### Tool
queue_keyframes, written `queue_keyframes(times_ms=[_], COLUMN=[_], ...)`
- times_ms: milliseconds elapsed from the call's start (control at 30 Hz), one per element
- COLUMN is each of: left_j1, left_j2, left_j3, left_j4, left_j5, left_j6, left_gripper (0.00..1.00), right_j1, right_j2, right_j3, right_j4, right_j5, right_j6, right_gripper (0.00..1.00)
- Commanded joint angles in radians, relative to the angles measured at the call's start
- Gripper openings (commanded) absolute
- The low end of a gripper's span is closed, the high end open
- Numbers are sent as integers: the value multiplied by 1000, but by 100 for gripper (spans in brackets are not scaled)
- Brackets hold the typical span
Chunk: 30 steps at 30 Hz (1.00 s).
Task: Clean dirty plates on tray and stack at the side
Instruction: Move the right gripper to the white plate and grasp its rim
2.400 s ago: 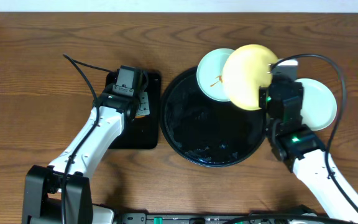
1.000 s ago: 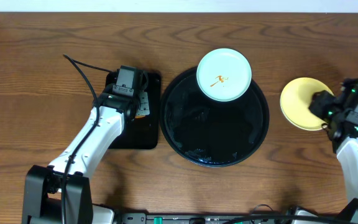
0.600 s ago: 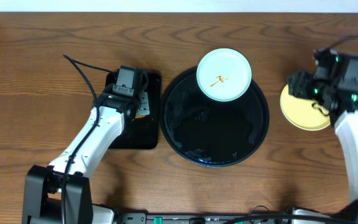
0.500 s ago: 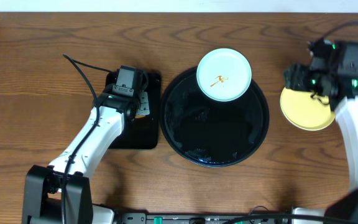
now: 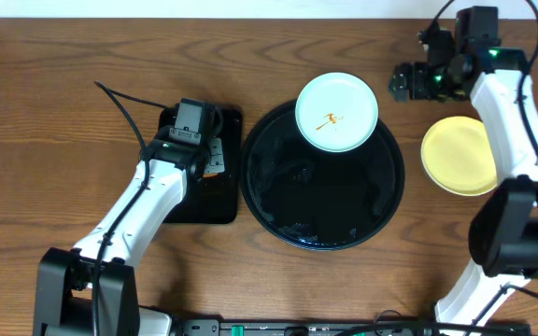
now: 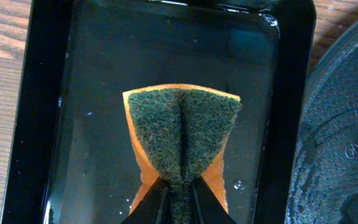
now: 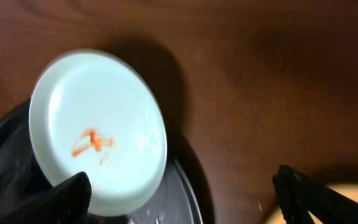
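Overhead: smeared mint plate (image 5: pixel 336 112) at tray (image 5: pixel 325 205) rim, yellow plate (image 5: pixel 458 156) off tray.
Grip: left hand (image 6: pixel 179 199) clamped on sponge (image 6: pixel 182 130); right hand (image 7: pixel 182 193) spread apart.

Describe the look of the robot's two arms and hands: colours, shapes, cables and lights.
The left arm and right arm have smooth white links joined by large black joints. A thin black cable trails from each wrist. The left hand and right hand have black fingers. Small green lights glow near the right wrist.
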Motion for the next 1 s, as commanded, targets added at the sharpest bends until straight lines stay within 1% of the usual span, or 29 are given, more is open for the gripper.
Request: queue_keyframes(times_ms=[0,200,300,400,500,633,733,800,900,967], left_j1=[4,4,5,4,4,4,4,4,4,4], left_j2=[-2,-2,-2,-2,-2,-2,-2,-2,-2,-2], left_j3=[-3,-3,-3,-3,-3,-3,-3,-3,-3,-3], left_j4=[-2,-2,-4,-8,-14,-21,-22,-23,-22,-22], left_j5=[-15,-15,-15,-15,-15,-15,-15,-15,-15,-15], left_j6=[-5,-5,-5,-5,-5,-5,-5,-5,-5,-5], left_gripper=[13,13,13,13,13,13,13,13,13,13], right_j1=[30,67,80,85,85,88,92,94,94,94], right_j2=[40,134,177,214,243,263,263,261,250,241], right_j3=[19,19,18,18,18,18,18,18,19,19], right_j4=[41,97,112,126,138,145,134,126,105,87], right_j5=[-41,-43,-42,-22,-1,-2,-6,-6,-11,-10], right_j6=[57,59,58,60,98,100,99,99,99,96], right_gripper=[92,83,77,66,63,48,34,28,16,5])
